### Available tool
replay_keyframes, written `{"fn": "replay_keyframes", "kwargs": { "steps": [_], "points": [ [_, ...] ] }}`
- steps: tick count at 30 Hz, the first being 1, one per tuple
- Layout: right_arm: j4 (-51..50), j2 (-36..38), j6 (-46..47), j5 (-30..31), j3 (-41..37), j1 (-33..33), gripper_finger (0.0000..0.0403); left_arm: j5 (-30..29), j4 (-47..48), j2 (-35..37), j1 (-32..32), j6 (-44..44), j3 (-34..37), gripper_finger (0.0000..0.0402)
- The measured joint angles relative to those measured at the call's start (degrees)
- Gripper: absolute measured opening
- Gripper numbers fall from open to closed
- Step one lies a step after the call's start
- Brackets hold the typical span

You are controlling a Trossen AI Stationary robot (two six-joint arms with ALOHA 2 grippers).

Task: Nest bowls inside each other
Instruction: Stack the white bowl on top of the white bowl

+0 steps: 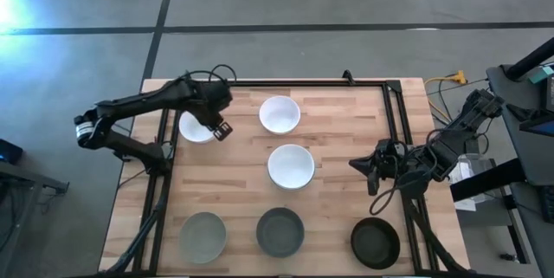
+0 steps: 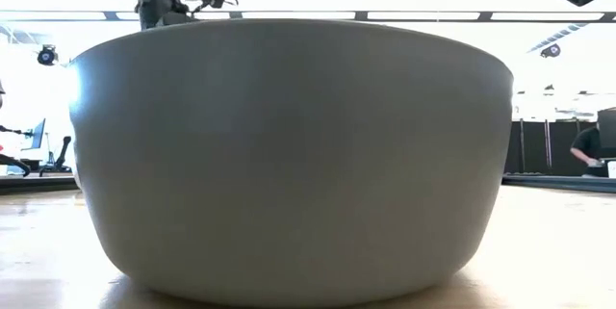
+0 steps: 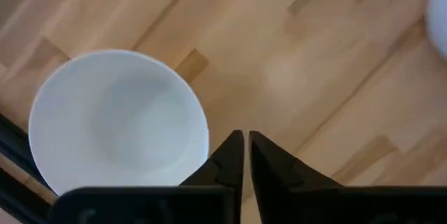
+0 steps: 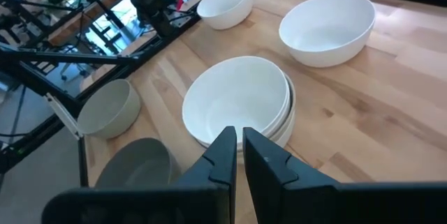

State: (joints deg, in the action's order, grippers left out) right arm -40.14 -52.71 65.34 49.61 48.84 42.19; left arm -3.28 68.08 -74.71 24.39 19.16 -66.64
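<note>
Six bowl places show on the wooden table in the high view. A single white bowl (image 1: 196, 127) sits at far left, another white bowl (image 1: 280, 114) at far centre, and a nested stack of white bowls (image 1: 291, 166) in the middle. Along the near edge stand a beige-grey bowl (image 1: 202, 235), a grey bowl (image 1: 280, 231) and a black bowl (image 1: 376, 243). My left gripper (image 1: 222, 130) (image 3: 246, 144) is shut, over bare wood just beside the far-left bowl's rim (image 3: 202, 130). My right gripper (image 1: 357, 164) (image 4: 239, 140) is shut, right of the stack (image 4: 237, 105) and pointing at it.
A grey bowl (image 2: 289, 155) fills the low view and hides the table behind it. Black frame rails (image 1: 394, 113) run along the table's far, left and right sides. Bare wood (image 1: 346, 122) lies between the stack and the right rail. Cables (image 1: 446, 83) hang off the far right corner.
</note>
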Motion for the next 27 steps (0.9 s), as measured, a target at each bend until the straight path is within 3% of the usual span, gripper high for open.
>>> {"fn": "replay_keyframes", "kwargs": {
  "steps": [12, 17, 22, 27],
  "points": [
    [0.2, 0.0, 1.7, -5.0, 0.0, 0.0, 0.0022, -0.3, 0.2, -13.8, 0.9, -0.5, 3.4, 0.0184],
    [0.5, 0.0, 2.2, -6.3, 0.0, 0.2, 0.0022, -3.3, -0.3, -18.1, 1.2, -0.6, 5.8, 0.0220],
    [1.4, 0.0, 2.0, -6.3, 0.0, 0.2, 0.0022, -4.2, -0.6, -20.5, 1.4, -2.8, 8.2, 0.0204],
    [1.7, 0.0, 1.7, -6.3, 0.0, 0.2, 0.0022, -1.4, -1.3, -20.7, 1.5, -5.0, 10.1, 0.0111]
  ]
}}
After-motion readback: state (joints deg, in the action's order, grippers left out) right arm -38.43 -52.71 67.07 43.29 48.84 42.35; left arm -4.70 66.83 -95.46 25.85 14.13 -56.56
